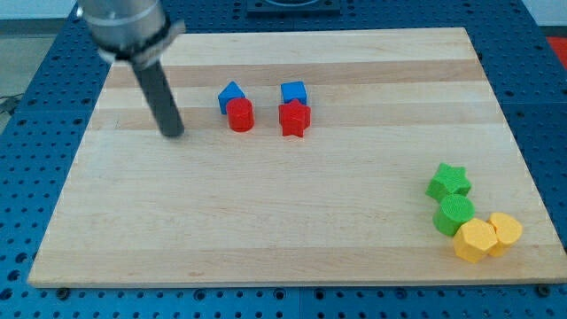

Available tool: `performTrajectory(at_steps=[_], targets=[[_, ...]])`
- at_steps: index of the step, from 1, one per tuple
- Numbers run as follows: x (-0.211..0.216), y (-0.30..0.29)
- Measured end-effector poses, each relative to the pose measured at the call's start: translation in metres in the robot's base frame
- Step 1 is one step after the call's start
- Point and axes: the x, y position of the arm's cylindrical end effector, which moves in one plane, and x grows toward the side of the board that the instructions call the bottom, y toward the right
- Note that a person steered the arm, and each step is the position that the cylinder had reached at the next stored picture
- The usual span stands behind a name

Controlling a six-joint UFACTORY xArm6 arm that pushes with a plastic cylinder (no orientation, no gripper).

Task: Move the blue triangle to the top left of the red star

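Observation:
The blue triangle (230, 95) lies in the upper middle of the wooden board (266, 221), touching the red cylinder (240, 115) just below it. The red star (294, 118) lies a short way to the right, with a blue cube (293, 92) touching its top side. My tip (174, 135) is on the board to the left of the blue triangle and the red cylinder, apart from both, and the rod leans toward the view's top left.
A green star (448, 181), a green cylinder (454, 213) and two yellow blocks (477, 240) (505, 233) cluster near the board's bottom right corner. Blue perforated table surrounds the board.

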Motion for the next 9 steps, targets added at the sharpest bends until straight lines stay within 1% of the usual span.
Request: performTrajectory(at_steps=[1,2,3,4,6,7,9], targets=[[-0.085,0.000],[-0.093,0.000],[-0.065,0.018],[-0.024,0.059],[-0.018,0.101],[-0.010,0.113],[0.003,0.109]])
